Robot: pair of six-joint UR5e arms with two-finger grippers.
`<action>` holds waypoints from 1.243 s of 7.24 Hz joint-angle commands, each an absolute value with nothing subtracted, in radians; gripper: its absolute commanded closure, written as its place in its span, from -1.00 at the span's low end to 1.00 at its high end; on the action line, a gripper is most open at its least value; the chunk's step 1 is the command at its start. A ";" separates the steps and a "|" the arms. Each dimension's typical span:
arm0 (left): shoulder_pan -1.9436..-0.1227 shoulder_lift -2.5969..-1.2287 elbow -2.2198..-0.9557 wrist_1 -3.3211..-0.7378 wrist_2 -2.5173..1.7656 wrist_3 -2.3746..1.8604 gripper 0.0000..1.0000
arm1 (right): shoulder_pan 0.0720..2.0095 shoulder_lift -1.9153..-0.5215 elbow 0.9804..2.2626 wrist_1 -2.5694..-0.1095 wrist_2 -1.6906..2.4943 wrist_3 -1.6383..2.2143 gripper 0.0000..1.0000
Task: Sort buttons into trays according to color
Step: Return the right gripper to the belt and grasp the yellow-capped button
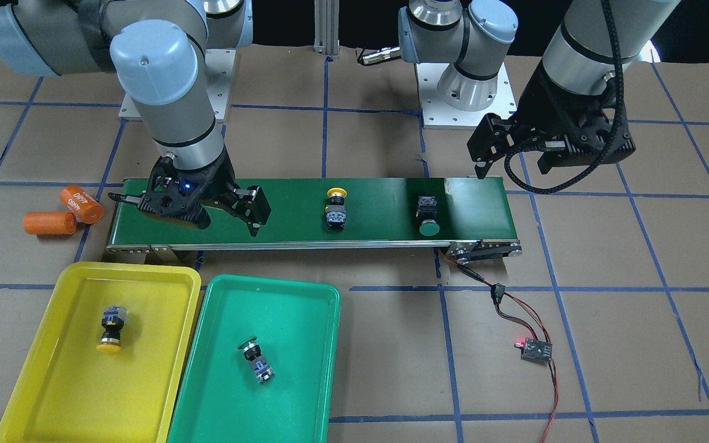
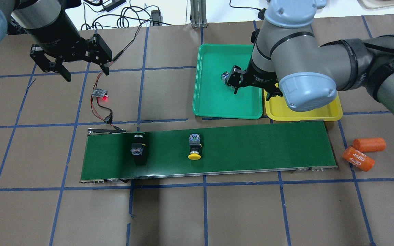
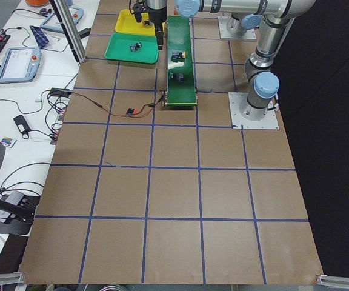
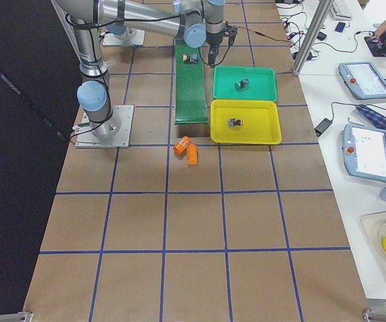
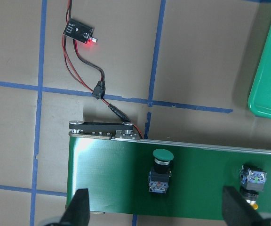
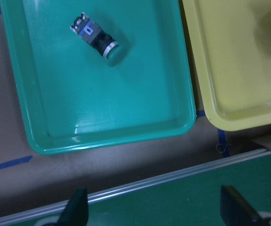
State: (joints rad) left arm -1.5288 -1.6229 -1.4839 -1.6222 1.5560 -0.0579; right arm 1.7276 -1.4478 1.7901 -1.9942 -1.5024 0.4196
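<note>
Yellow tray [image 2: 320, 115] largely hidden under right arm [image 2: 306, 92] overhead.

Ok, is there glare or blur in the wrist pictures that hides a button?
Left wrist view: a bright glare patch on the conveyor belt near its end, clear of the green button, which is sharp. Right wrist view: softer, a faint sheen on the green tray, yet the tray button is readable.
</note>
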 commanded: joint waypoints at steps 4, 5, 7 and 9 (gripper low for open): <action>-1.522 -1.624 -1.470 -1.678 1.586 -0.006 -1.00 | 1.894 -1.333 1.827 -2.043 -1.401 0.458 -1.00; -1.525 -1.623 -1.474 -1.678 1.591 -0.008 -1.00 | 1.897 -1.300 1.825 -2.045 -1.399 0.457 -1.00; -1.525 -1.620 -1.476 -1.669 1.594 -0.003 -1.00 | 1.902 -1.284 1.835 -2.043 -1.410 0.462 -1.00; -1.525 -1.615 -1.476 -1.669 1.589 -0.003 -1.00 | 1.902 -1.279 1.836 -2.043 -1.414 0.463 -1.00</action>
